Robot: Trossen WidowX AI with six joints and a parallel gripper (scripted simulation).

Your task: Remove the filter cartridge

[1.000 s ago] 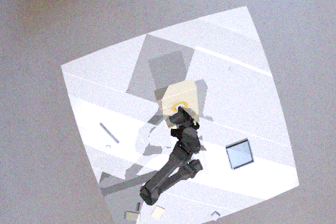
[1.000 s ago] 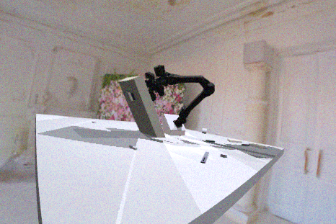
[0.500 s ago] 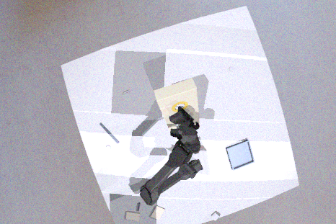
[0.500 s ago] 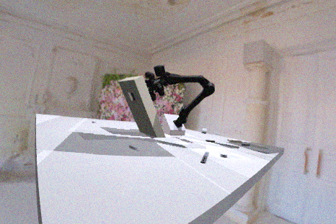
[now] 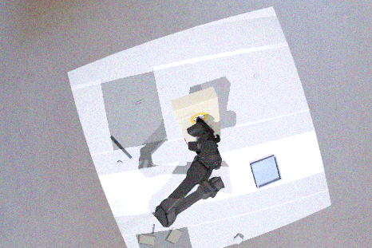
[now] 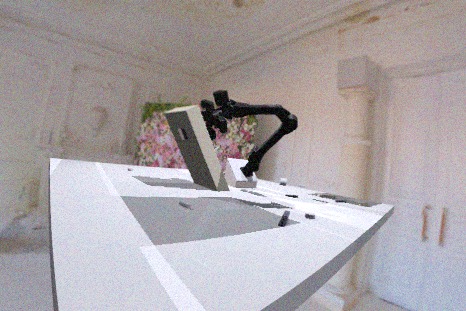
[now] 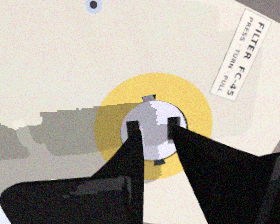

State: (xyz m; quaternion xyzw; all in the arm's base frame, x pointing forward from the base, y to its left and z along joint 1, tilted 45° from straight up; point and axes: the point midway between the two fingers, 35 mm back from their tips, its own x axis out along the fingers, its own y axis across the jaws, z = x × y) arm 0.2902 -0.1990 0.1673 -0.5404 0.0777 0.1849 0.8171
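The round white filter cartridge (image 7: 154,111) sits in the middle of the yellow ring (image 7: 203,120) (image 5: 191,120) on the cream service panel (image 7: 56,65) (image 5: 195,101) (image 6: 194,153), which leans on the table. Small dark notches show at the cartridge's upper and lower edges. My gripper (image 7: 156,134) is partly open, with its two black fingertips apart, one at each dark slot on the cartridge face. The fingertips cover part of the slots, so how deep they reach cannot be told. The blue-floored tray (image 5: 254,175) holds nothing visible.
A label (image 7: 238,54) and a screw (image 7: 93,5) are on the panel face. A dark bar (image 5: 120,147) (image 6: 284,218) lies left of the panel in the top view. Two beige blocks (image 5: 147,239) (image 5: 174,236) and a small bracket (image 5: 239,237) lie near the bottom edge there.
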